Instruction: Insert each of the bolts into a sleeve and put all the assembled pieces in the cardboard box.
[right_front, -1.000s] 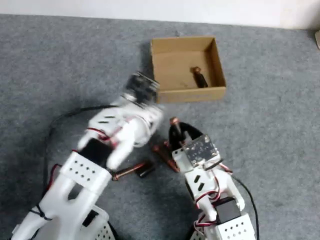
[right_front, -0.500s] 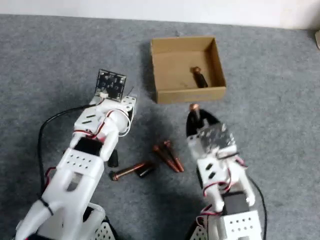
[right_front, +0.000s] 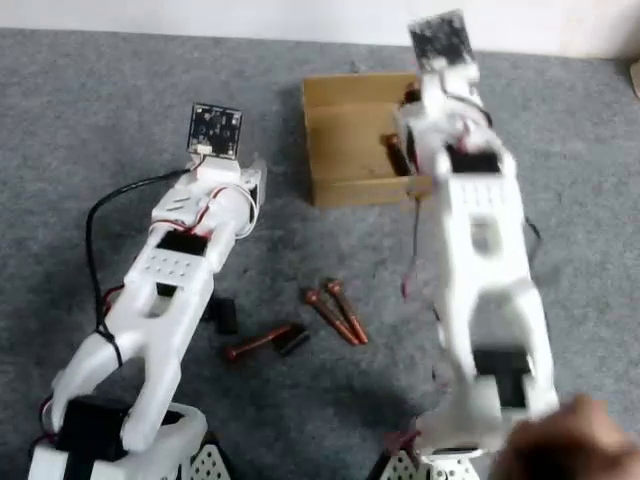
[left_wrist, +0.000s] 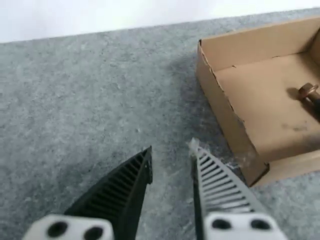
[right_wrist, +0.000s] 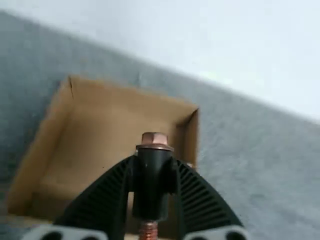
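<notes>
One assembled piece (left_wrist: 309, 92) already lies on the floor of the cardboard box (right_front: 360, 188), so I count that one as done. A second assembled piece (right_wrist: 151, 180), a copper bolt head poking out of a black sleeve, is clamped upright in my right gripper (right_wrist: 154, 165), which hangs over the box's open top. By my reckoning it only needs letting go to be finished. My left gripper (left_wrist: 170, 148) is spread apart and holds nothing, hovering over the grey carpet (right_front: 120, 100) near the box's left front corner.

What is left sits on the carpet between the two arms. Two bare bolts (right_front: 346, 311) lie side by side, close together. A third bolt (right_front: 255, 342) has a loose sleeve (right_front: 293, 342) at its tip; I cannot tell whether it is partly inserted or merely touching. Another sleeve (right_front: 227, 316) lies close beside my left arm. That makes three bolts to sleeve and box, yet I see just two sleeves for them; one more may be hidden under an arm. Roughly two of five pieces, I judge.
</notes>
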